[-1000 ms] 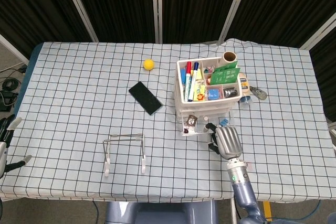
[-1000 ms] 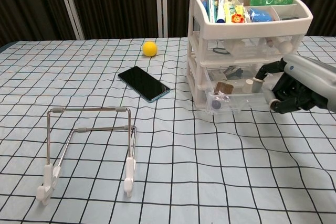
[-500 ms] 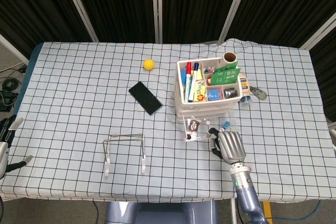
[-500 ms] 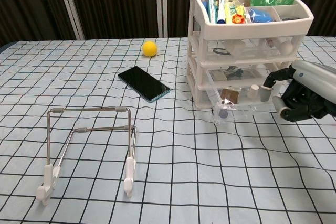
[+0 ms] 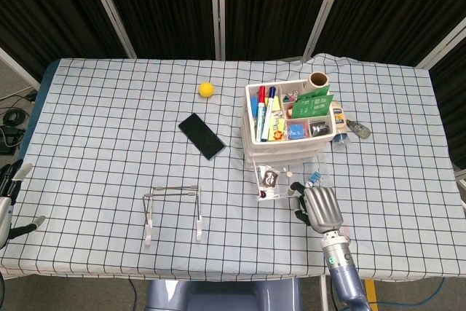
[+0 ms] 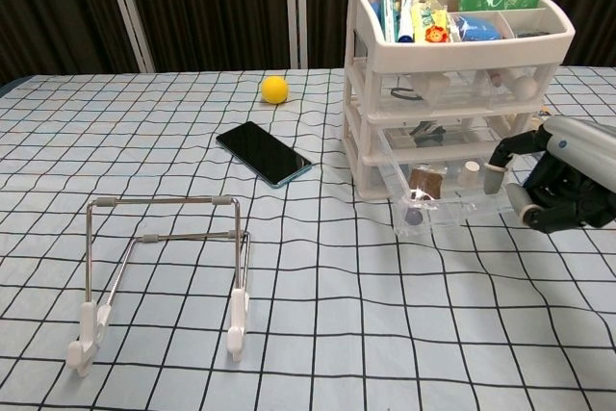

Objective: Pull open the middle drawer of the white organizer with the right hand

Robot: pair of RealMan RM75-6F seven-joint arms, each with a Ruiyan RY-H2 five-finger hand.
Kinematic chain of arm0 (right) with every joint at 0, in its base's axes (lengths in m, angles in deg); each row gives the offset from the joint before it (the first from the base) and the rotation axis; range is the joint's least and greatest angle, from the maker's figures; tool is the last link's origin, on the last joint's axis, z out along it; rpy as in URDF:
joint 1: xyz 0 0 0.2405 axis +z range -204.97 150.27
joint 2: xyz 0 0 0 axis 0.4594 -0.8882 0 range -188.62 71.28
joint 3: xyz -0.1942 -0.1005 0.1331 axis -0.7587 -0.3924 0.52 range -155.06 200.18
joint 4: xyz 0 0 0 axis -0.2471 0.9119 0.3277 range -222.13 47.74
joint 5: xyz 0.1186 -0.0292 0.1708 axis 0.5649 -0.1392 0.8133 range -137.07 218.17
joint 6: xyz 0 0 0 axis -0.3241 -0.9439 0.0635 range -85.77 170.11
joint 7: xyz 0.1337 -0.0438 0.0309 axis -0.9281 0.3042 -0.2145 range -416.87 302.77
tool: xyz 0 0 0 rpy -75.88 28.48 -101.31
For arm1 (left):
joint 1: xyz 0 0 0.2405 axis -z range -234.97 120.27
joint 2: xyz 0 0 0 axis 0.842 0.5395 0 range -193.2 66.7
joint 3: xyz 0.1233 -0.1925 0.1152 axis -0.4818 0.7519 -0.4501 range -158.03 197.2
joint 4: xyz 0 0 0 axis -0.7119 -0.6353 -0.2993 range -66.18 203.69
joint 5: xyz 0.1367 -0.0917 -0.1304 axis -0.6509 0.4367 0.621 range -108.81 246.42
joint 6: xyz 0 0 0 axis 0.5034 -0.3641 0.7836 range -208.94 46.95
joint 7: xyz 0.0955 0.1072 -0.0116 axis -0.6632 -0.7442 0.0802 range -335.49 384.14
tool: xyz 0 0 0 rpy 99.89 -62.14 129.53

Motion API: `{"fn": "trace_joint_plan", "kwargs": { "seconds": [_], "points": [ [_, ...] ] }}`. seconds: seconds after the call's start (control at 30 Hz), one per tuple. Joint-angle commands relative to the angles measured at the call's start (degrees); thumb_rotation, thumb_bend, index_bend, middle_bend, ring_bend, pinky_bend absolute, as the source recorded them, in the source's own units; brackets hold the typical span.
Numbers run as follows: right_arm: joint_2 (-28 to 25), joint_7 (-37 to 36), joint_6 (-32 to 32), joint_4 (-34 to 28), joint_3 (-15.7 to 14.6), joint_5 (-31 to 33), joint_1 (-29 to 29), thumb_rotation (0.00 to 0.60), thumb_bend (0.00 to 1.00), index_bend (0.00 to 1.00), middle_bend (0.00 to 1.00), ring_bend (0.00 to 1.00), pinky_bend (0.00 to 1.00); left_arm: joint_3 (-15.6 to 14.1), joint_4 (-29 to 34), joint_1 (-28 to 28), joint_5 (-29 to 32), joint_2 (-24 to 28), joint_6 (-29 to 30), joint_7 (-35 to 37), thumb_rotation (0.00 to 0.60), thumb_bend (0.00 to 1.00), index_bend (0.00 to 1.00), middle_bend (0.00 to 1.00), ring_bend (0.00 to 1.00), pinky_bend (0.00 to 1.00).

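The fingers (image 6: pixel 508 146) of the right hand (image 6: pixel 568 180) curl over the front edge of the middle drawer (image 6: pixel 452 201) and hold it, near the middle of that edge. The drawer is clear plastic and stands pulled well out of the white organizer (image 6: pixel 452 84), its front hanging past the frame. Inside it lie a small brown packet (image 6: pixel 423 180), a little white cylinder (image 6: pixel 469 173) and a dark round piece (image 6: pixel 414 221) against the front wall. In the head view the right hand (image 5: pixel 319 206) sits just in front of the organizer (image 5: pixel 287 125), its back turned up, with the drawer (image 5: pixel 291 180) reaching out towards it.

The organizer stands on the right half of the table (image 5: pixel 109 143), which is covered by a pale checked cloth. Its top tray holds markers (image 5: pixel 263 111), a green packet (image 5: pixel 313 103) and a cardboard tube (image 5: pixel 318 79). The top drawer (image 6: pixel 462 91) is in. Left of the organizer a black phone (image 5: pixel 202 135) lies flat on the cloth, and beyond it a yellow ball (image 5: pixel 207 89). Nearer the front edge stands a wire stand (image 5: pixel 172 209) with white feet.

The left hand (image 5: pixel 9 194) shows only in part at the left border of the head view, well apart from everything on the table; its fingers are spread wide open
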Motion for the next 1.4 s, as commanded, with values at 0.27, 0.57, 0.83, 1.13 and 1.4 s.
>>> {"fn": "trace_joint_plan", "kwargs": {
  "seconds": [0.27, 0.57, 0.83, 1.13, 1.4],
  "points": [
    [-0.4, -0.1, 0.1, -0.6, -0.4, -0.3, -0.6, 0.600, 0.56, 0.52, 0.96, 0.95, 0.80, 0.0, 0.0, 0.0, 0.0, 0.0, 0.0, 0.1, 0.600, 0.00, 0.00, 0.00, 0.00, 0.00],
    [-0.5, -1.8, 0.5, -0.4, -0.4, -1.3, -0.8, 0.600, 0.48, 0.38, 0.94, 0.94, 0.80, 0.0, 0.0, -0.1, 0.2, 0.1, 0.0, 0.1, 0.600, 0.00, 0.00, 0.00, 0.00, 0.00],
    [-1.7, -1.6, -0.2, -2.6, -0.1, -3.1, -1.0, 0.600, 0.41, 0.34, 0.94, 0.94, 0.79, 0.1, 0.0, -0.2, 0.3, 0.2, 0.2, 0.3, 0.600, 0.00, 0.00, 0.00, 0.00, 0.00],
    [-3.6, 5.7, -1.5, -6.7, 2.2, -3.4, 0.1, 0.600, 0.17, 0.40, 0.98, 0.97, 0.80, 0.1, 0.0, -0.5, 0.0, 0.5, 0.8, 0.8, 0.600, 0.00, 0.00, 0.00, 0.00, 0.00],
    [-5.8, 14.1, 1.4, -10.2, 8.2, 3.9, 4.3, 0.600, 0.14, 0.41, 1.00, 1.00, 0.88, 0.2, -0.1, -0.4, 0.1, 0.4, 0.7, 0.7, 0.600, 0.00, 0.00, 0.00, 0.00, 0.00]
  ]
}}
